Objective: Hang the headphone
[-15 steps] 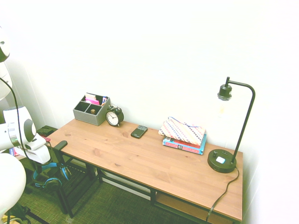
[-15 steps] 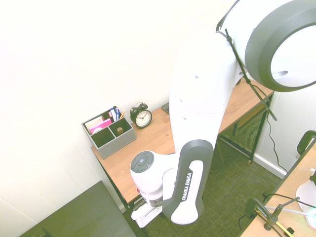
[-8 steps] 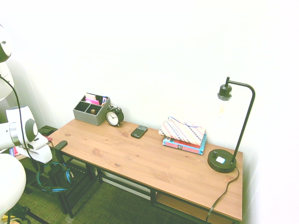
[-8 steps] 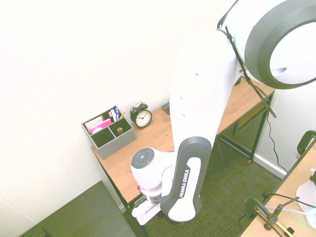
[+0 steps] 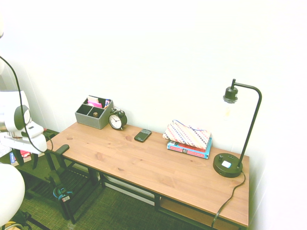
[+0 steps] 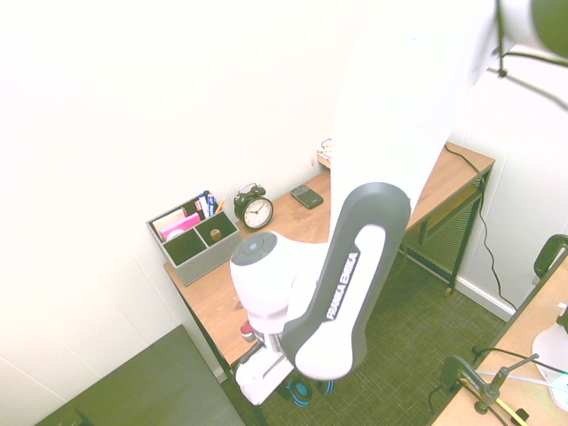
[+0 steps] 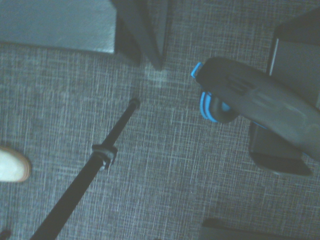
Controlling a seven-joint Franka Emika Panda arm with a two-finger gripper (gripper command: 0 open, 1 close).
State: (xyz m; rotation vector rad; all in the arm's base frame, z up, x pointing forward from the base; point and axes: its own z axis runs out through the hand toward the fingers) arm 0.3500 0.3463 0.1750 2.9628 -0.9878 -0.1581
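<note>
The headphone [image 5: 60,193] shows as a small patch of blue and black low down by the black frame at the desk's left end, near the carpet. From the other side its blue cup [image 6: 298,391] peeks out below the arm. In the wrist view the headphone [image 7: 209,106] lies partly over a black hook arm [image 7: 260,102]. That black hook [image 5: 62,149] juts from the desk's left corner. My gripper [image 5: 26,157] hangs well above the headphone and left of the hook, open, with nothing between its fingers. Whether the headphone hangs from anything or rests on the floor I cannot tell.
On the wooden desk [image 5: 158,165] stand a grey organiser [image 5: 93,112], an alarm clock [image 5: 116,119], a phone [image 5: 142,135], a cloth pouch on books [image 5: 188,137] and a black lamp [image 5: 229,165]. A low dark side table [image 5: 45,134] stands behind the gripper. Grey carpet [image 7: 165,165] covers the floor.
The gripper has let go of the headphone and risen up and to the left. The headphone has dropped lower beside the desk frame.
</note>
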